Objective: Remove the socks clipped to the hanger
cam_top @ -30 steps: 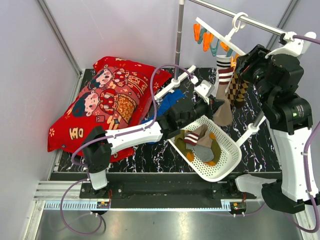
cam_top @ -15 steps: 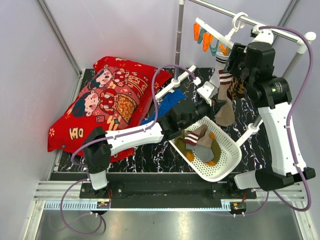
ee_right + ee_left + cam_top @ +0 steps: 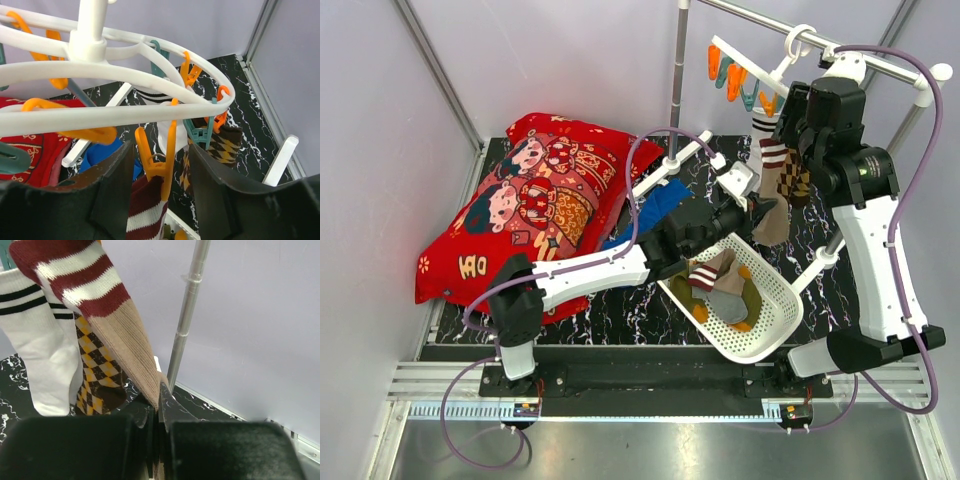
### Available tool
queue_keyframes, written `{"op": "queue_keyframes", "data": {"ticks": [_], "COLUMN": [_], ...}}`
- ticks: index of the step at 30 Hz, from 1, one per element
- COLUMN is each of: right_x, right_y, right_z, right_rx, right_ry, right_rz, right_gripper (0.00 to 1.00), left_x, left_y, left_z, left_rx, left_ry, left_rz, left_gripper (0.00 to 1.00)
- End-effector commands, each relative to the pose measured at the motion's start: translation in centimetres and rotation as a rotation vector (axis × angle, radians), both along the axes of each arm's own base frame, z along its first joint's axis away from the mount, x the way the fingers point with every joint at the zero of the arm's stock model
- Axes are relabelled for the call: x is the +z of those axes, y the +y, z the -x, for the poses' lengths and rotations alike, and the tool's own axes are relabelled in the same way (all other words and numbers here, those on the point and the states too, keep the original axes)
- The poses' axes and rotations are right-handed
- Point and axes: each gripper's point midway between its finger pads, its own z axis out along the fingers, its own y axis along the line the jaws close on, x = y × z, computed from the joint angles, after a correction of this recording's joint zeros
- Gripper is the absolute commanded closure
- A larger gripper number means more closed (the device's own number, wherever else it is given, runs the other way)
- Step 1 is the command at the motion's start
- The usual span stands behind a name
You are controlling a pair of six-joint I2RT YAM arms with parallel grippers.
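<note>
Unclipping step: left claw (image 3: 156,412) clamps the tan maroon-banded sock (image 3: 117,337); right claw (image 3: 160,150), jaws apart, straddles its orange plastic peg (image 3: 155,169). Next, probably: pinch peg open, pull sock.

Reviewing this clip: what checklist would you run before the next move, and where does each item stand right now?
1. Left gripper shut on the lower end of the tan striped sock: ok.
2. Right gripper open, a finger on either side of the orange peg holding that sock: ok.
3. Peg released from the sock's cuff: not ok, it is clipped on.
4. White sock and checked sock outside the left grip: ok.
5. Basket directly under the sock: cannot tell.
6. Hanger hooked on the rail: ok.
</note>
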Motion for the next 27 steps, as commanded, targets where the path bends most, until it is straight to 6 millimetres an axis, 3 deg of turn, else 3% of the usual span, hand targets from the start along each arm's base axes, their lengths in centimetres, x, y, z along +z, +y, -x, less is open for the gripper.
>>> {"op": "queue_keyframes", "data": {"ticks": [1, 6, 9, 10, 11, 14, 22, 23, 26, 27], "right_x": [2.1, 2.0, 1.9, 1.9, 2.2, 2.6, 2.5, 2.7, 3.1, 3.4], "right_y": [-1.1, -0.9, -1.0, -1.0, -1.1, -1.1, -0.1, 0.0, 1.0, 1.1], "right_z": [-0.2, -0.6, -0.7, -0.8, -0.8, -0.6, -0.5, -0.4, -0.3, -0.2], "right_rx": [-0.054, -0.051, -0.057, -0.059, -0.063, -0.062, -0.018, -0.010, 0.024, 0.023], "right_ry": [-0.062, -0.060, -0.056, -0.059, -0.066, -0.080, -0.083, -0.092, -0.109, -0.119], "right_rz": [0.017, 0.012, 0.015, 0.013, 0.014, 0.013, -0.033, -0.049, -0.111, -0.137], "right_gripper": [0.46, 0.50, 0.59, 0.66, 0.79, 1.00, 1.00, 1.00, 1.00, 1.00], "left_x": [2.5, 2.2, 2.4, 2.4, 2.1, 2.0, -0.4, -2.2, -4.0, -6.3], "left_y": [-0.3, -0.6, -0.7, -0.7, -0.9, -0.9, 0.0, 0.2, 0.8, 1.2], "left_z": [0.1, 0.2, 0.2, 0.1, 0.1, 0.0, 1.4, 1.7, 3.2, 3.5], "left_rx": [0.011, 0.008, 0.008, 0.008, 0.009, 0.011, -0.024, -0.025, -0.043, -0.039], "left_ry": [-0.040, -0.036, -0.037, -0.038, -0.036, -0.033, 0.044, 0.070, 0.114, 0.142], "left_rz": [0.053, 0.048, 0.051, 0.049, 0.042, 0.039, 0.043, 0.018, 0.006, -0.026], "left_gripper": [1.00, 1.00, 1.00, 1.00, 1.00, 1.00, 1.00, 1.00, 0.99, 0.94]}}
